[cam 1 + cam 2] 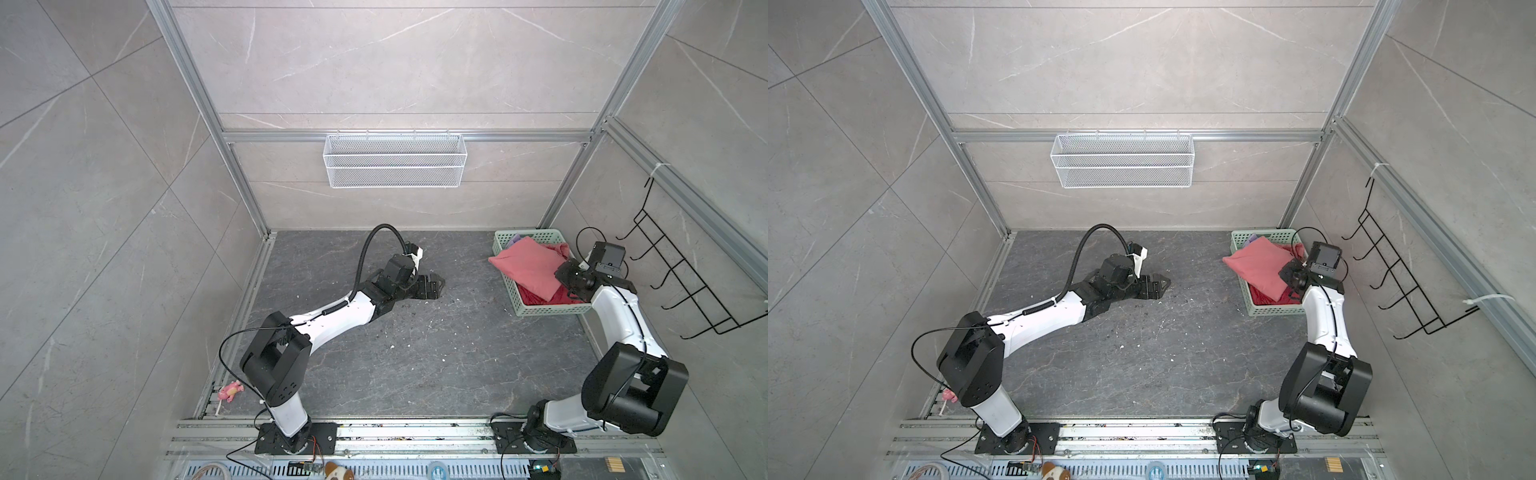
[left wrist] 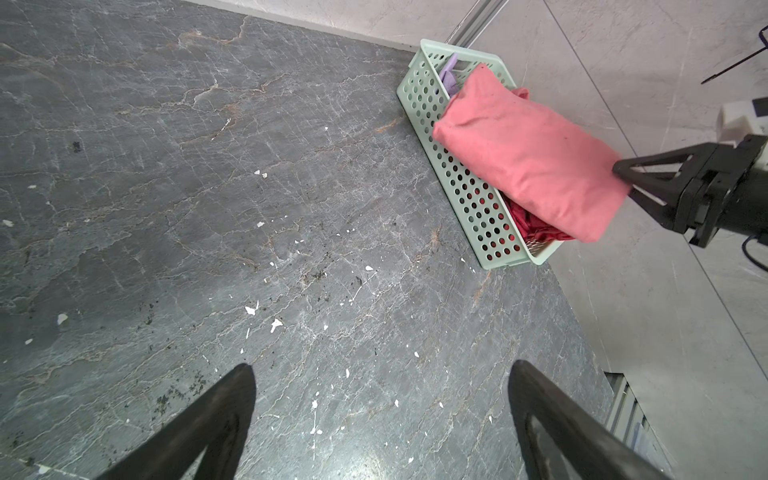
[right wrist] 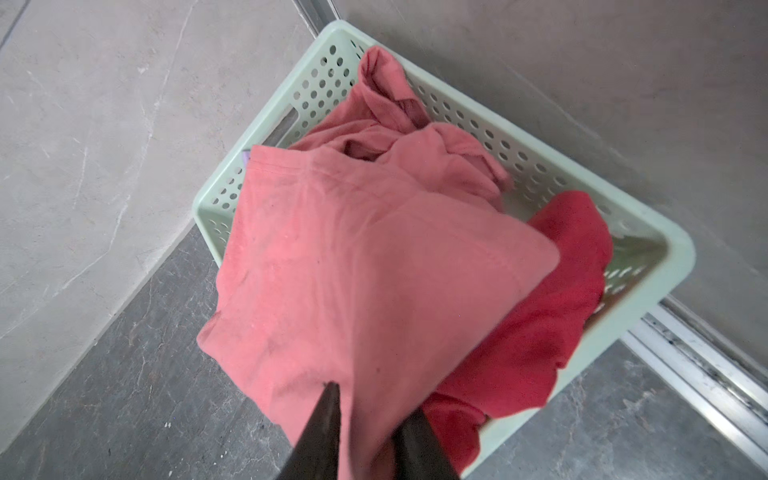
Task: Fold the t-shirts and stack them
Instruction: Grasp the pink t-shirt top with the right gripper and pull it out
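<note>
1. The dark stone tabletop (image 1: 415, 365) fills the floor of the cell in both top views, speckled with pale flecks.
2. The left arm (image 1: 332, 316) rises from 7 o'clock and reaches toward the middle. Its left gripper (image 2: 382, 370) hangs over bare stone a little toward 12 o'clock of centre, jaws spread wide and holding nothing.
3. The right arm (image 1: 615, 316) rises from 5 o'clock and bends toward 2 o'clock. Its right gripper (image 3: 374, 407) is pinched onto pink cloth, which bunches between the two dark fingers.
4. The mint-green basket (image 1: 552, 309) sits at 2 o'clock, tight in the table's corner.
5. The salmon-pink t-shirt (image 3: 353, 270) is the cloth being gripped (a smooth, flat panel, not crumpled). It rides above the basket and overhangs the rim on the 9 o'clock side, with its far end down inside.
6. The deep-red t-shirt (image 3: 552, 311) lies crumpled in the basket at its 6 o'clock end, partly under the pink one.
7. The lilac t-shirt (image 2: 449, 77) shows only as a small scrap at the basket's 12 o'clock end.
</note>
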Controlling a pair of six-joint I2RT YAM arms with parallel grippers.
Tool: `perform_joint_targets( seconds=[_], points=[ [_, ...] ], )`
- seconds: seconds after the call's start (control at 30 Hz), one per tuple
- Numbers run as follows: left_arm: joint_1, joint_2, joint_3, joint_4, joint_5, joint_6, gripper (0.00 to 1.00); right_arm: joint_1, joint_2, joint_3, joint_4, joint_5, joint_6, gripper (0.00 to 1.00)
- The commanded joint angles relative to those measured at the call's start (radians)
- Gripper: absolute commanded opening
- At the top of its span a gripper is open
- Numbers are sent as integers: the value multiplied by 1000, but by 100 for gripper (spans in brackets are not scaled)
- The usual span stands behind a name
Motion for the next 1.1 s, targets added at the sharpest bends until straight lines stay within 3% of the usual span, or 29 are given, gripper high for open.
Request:
perform_joint_targets(
  seconds=[0.0,0.33,0.47,0.6,0.87,0.93,1.07],
  points=[
    [-5,-64,-17,80,17,5,97,3,68,18,-66,11,-6,34],
    [-5,-62,1,42,-5,22,97,3,130,28,-33,44,14,36],
    [-5,-38,24,43,5,4,96,9,127,43,-42,76,18,13],
    [-5,-18,42,43,10,-3,96,17,105,90,-92,113,-5,0],
    [-4,-18,46,53,20,4,96,76,-16,123,-133,107,-33,0],
    [-5,-25,40,57,20,11,96,113,-64,149,-143,52,-37,0],
    [-4,-40,26,76,27,29,96,242,-142,253,-191,48,-77,0]
  ],
)
